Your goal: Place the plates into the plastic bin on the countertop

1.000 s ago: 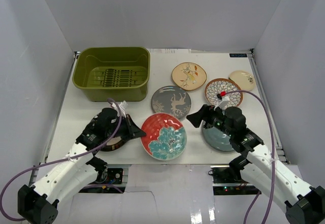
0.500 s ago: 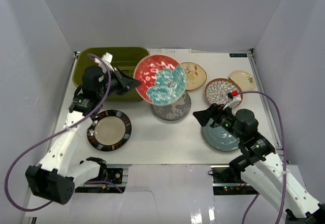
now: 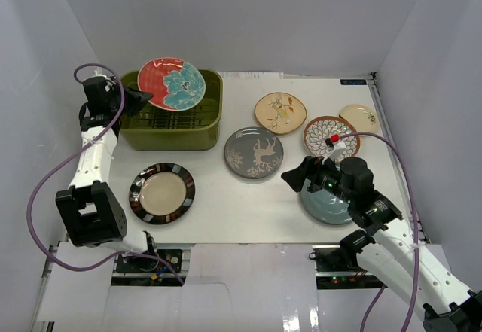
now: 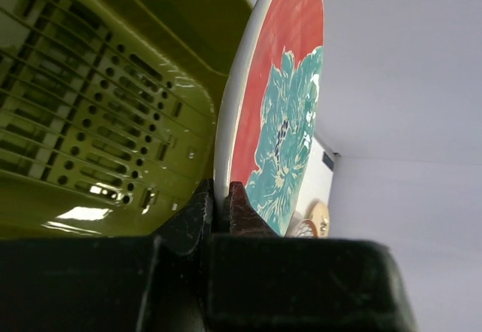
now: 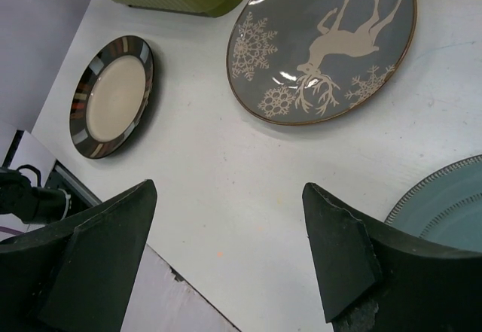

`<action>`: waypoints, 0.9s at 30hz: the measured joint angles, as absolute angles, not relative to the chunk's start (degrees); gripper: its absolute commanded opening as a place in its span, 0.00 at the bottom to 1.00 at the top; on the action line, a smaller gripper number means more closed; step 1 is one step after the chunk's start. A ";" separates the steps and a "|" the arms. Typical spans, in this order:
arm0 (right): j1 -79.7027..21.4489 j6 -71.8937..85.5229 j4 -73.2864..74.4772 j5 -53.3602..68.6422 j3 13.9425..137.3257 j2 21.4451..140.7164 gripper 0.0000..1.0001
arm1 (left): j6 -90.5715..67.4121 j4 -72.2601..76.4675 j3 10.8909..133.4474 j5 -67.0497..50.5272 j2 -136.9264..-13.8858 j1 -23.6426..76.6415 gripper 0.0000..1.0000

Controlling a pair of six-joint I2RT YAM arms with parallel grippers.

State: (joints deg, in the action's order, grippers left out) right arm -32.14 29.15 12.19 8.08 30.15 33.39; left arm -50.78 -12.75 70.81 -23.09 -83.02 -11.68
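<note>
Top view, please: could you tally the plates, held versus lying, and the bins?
Red round ceramic plate with teal flowers, held: 1
Round ceramic plates lying on the white countertop: 6
Olive-green rectangular plastic bin: 1
Total: 8

In the top view, part of the floor of the plastic bin [image 3: 169, 132] is covered by the red plate [image 3: 172, 83], and the pale blue plate [image 3: 324, 210] at lower right is partly covered by the right arm [image 3: 360, 189]. In the right wrist view, the grey plate [image 5: 324, 42] is cut off at the upper edge, the pale blue plate at the right edge.
</note>
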 measured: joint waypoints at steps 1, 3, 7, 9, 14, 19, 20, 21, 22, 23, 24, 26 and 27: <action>-32.14 29.12 11.94 8.47 30.11 33.82 0.84 | -50.35 -13.21 70.89 -22.63 -83.61 -11.73 0.00; -32.14 29.15 11.27 9.61 29.74 34.68 0.84 | -49.08 -14.26 70.89 -21.93 -84.71 -11.73 0.00; -32.16 29.26 9.96 11.57 28.56 35.97 0.83 | -47.44 -16.14 70.89 -21.10 -87.22 -11.75 0.00; -32.16 29.41 9.52 12.25 28.25 36.51 0.83 | -46.72 -16.84 70.89 -20.67 -88.86 -11.75 0.00; -32.40 29.61 8.23 12.78 28.25 37.04 0.83 | -44.40 -19.42 71.50 -18.70 -93.45 -11.79 0.00; -34.81 31.18 3.68 13.21 27.35 40.23 0.83 | -41.34 -22.02 72.99 -16.95 -97.25 -11.79 0.24; -36.21 31.64 2.50 12.95 26.96 41.60 0.83 | -40.97 -22.31 72.99 -16.88 -97.56 -11.79 0.31; -37.95 32.21 0.97 12.67 26.52 43.13 0.83 | -40.47 -22.57 72.99 -16.84 -97.73 -11.79 0.44; -40.42 32.82 -0.47 11.60 26.30 45.04 0.83 | -40.51 -22.37 72.99 -17.12 -97.76 -11.79 0.55; -42.85 33.61 -1.93 10.74 26.11 47.46 0.83 | -40.10 -22.28 73.08 -17.12 -97.73 -11.79 0.68; -45.10 34.44 -3.73 9.78 25.98 49.82 0.83 | -39.66 -22.20 73.23 -17.04 -97.73 -11.79 0.87; -49.06 36.45 -7.92 7.35 25.69 54.41 0.81 | -38.98 -21.93 73.41 -16.75 -97.69 -11.79 0.97; -51.00 37.76 -10.76 5.80 25.69 57.25 0.80 | -38.79 -21.87 73.56 -16.53 -97.67 -11.79 0.98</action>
State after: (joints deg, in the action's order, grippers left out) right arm -51.00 37.76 -10.76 5.80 25.69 57.25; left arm -38.79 -21.87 73.56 -16.53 -97.67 -11.79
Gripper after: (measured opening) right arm 0.816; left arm 0.936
